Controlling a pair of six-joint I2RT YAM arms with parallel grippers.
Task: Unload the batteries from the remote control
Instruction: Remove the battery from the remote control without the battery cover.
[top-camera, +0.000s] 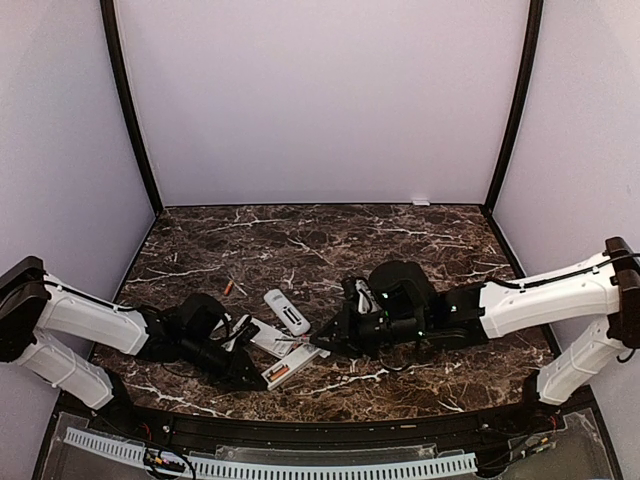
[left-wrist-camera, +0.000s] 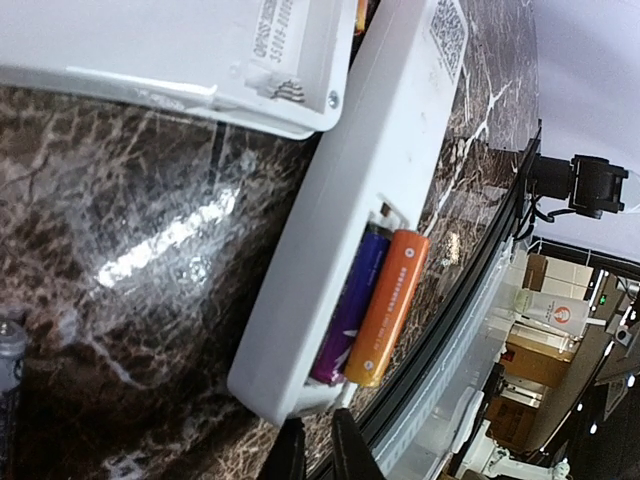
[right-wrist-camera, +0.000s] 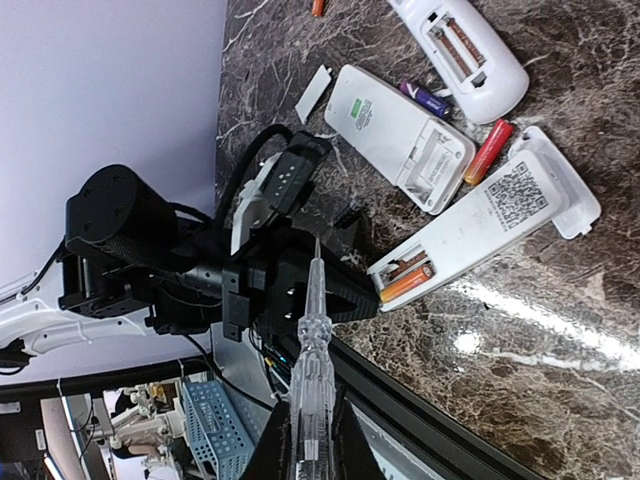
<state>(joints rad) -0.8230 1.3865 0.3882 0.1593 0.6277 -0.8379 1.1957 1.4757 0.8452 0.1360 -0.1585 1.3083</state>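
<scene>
Partway through.

- **Nearest remote** (left-wrist-camera: 380, 200), at the desk's (left-wrist-camera: 150, 250) front edge: the seated purple battery (left-wrist-camera: 345, 310) and the orange battery (left-wrist-camera: 385, 310) still lie side by side in the open bay.
- **Middle remote** (right-wrist-camera: 400, 130): the bay looks emptied. A loose red battery (right-wrist-camera: 487, 152) and a loose purple battery (right-wrist-camera: 425, 97) lie beside it.
- **Far remote** (right-wrist-camera: 470, 50): brownish shapes in the bay, batteries or springs, can't tell.
- **Left jaws:** nearly pressed together, empty, just off the nearest remote's end.
- **Right jaws:** pinching a clear pointed tool (right-wrist-camera: 312, 330).
</scene>
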